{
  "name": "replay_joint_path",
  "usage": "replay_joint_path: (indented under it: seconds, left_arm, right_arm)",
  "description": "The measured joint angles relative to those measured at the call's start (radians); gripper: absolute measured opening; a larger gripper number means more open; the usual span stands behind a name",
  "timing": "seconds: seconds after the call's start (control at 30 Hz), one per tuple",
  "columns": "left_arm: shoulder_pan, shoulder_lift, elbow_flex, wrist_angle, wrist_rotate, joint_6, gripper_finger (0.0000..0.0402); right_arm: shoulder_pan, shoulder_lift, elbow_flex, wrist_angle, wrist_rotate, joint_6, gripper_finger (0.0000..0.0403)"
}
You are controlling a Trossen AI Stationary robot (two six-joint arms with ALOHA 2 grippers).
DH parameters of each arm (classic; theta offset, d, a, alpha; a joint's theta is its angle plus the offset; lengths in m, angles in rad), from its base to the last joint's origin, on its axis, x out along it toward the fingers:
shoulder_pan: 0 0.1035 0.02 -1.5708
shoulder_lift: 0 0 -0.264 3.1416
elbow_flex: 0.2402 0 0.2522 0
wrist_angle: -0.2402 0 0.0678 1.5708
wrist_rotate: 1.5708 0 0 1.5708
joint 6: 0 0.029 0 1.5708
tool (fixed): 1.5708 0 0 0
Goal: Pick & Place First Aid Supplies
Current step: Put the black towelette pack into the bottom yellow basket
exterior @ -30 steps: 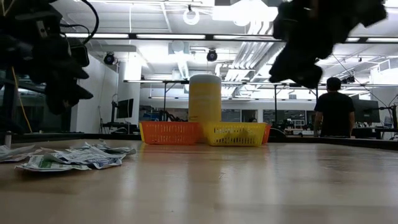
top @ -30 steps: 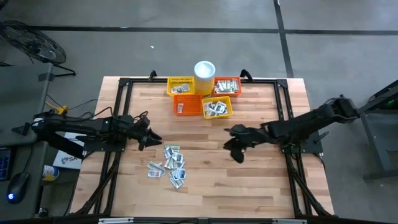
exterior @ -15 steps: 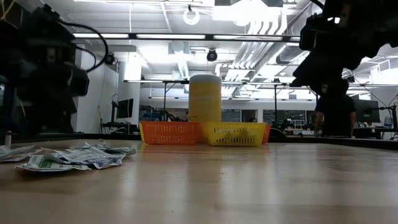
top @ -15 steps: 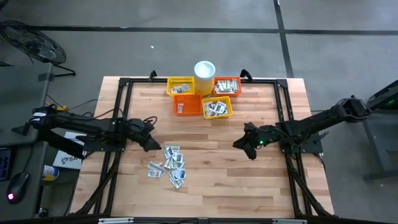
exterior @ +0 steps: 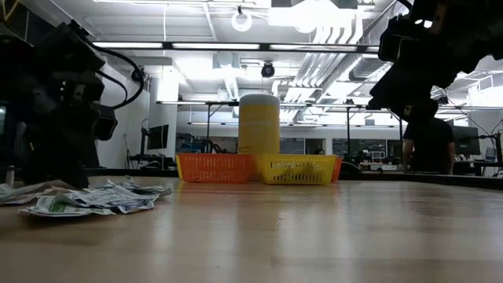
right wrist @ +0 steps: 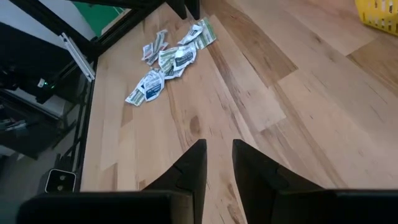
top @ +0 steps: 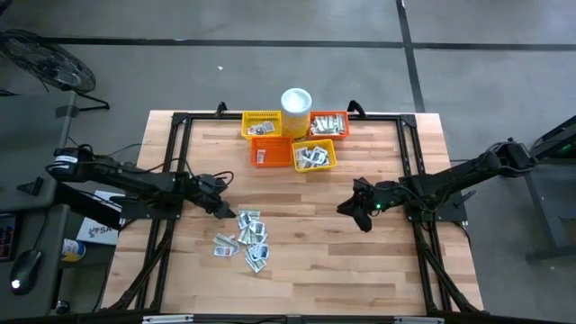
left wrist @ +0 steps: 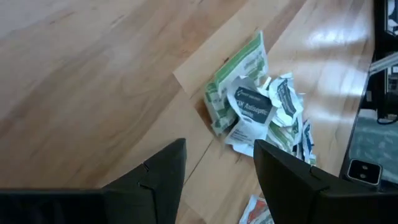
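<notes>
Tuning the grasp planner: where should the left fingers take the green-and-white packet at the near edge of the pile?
Judging by the left wrist view, grip the green-and-white packet by its free outer edge, coming from above on the bare table side. It lies flat, tilted, partly under other sachets. The left gripper is open just short of it.

- Wooden table with a black frame.
- Loose pile of packets left of centre.
- Four baskets and a yellow tub with a white lid at the far edge.

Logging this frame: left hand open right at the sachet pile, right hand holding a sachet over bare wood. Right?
Not quite. The right hand holds nothing, as the right wrist view shows. The left hand is open at the sachet pile.
</notes>
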Motion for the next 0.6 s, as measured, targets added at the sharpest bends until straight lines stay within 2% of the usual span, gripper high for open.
replay_joint_path:
  seconds: [0.3,0.6]
  left_arm:
    - [0.000,0.120,0.004,0.107,0.032,0.004,0.0191]
    - [0.001,0.186,0.005,0.119,0.075,0.004,0.0191]
  right_arm:
    - [0.000,0.000,0.000,0.001,0.000,0.000,0.0071]
    - [0.000,0.001,0.000,0.010,-0.008,0.010,0.0071]
